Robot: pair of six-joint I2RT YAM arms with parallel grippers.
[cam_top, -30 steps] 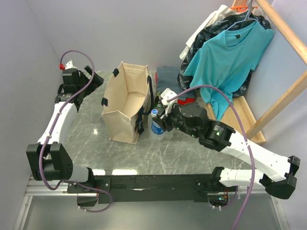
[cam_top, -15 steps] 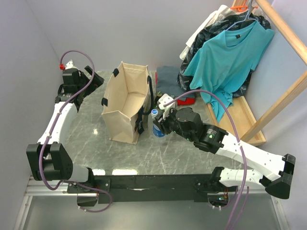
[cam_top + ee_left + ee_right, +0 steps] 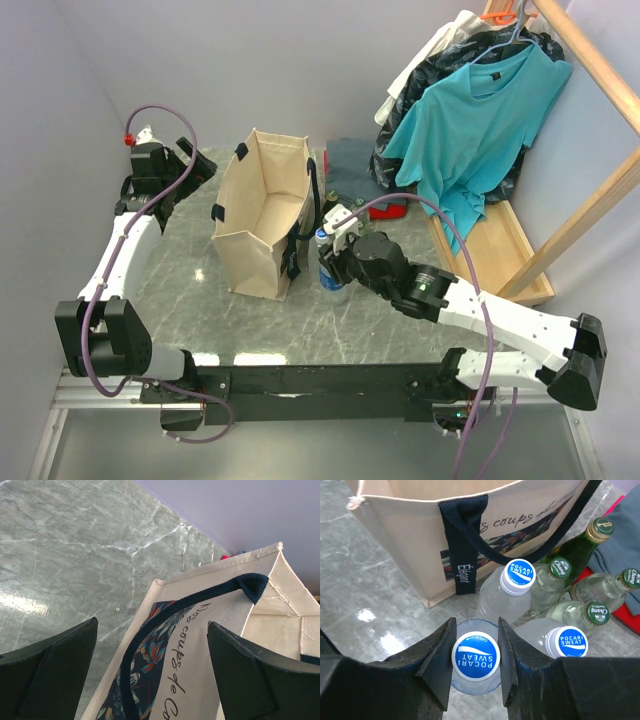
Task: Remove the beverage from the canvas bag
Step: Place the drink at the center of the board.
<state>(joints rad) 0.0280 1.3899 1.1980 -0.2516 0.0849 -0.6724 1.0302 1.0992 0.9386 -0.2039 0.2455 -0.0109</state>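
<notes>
- Beverage: a clear Pocari Sweat bottle [image 3: 475,661] with a blue-and-white cap. It is outside the canvas bag [image 3: 262,215], just beside the bag's right-hand wall and near its near corner.
- Right gripper [image 3: 475,647]: jaws clamped on this bottle, one black finger on each side just under the cap. The bottle is upright, with the cap facing the wrist camera.
- Whether the bottle's base touches the table [image 3: 200,320] cannot be told from either view.
- Canvas bag: beige with black strap handles. It stands upright on the grey marble table with its mouth open, and the top view shows only bare canvas inside. A black handle strap hangs down the wall facing the bottle.
- Other bottles stand grouped just behind the held one, on the bag's right side:
  - a second Pocari Sweat bottle [image 3: 518,577], close against the bag
  - a third Pocari Sweat bottle [image 3: 566,642], to the right
  - three clear Chang bottles with green caps [image 3: 559,567]
  - one dark green bottle with a gold cap [image 3: 599,530]
- Left gripper [image 3: 150,675]: jaws wide apart with nothing between them. It sits over the far left of the table, near the bag's far left corner and not touching it. The wrist camera looks down on the bag's printed side and rim.
- A teal T-shirt [image 3: 480,120] hangs on a wooden rack beyond the table's right edge.
</notes>
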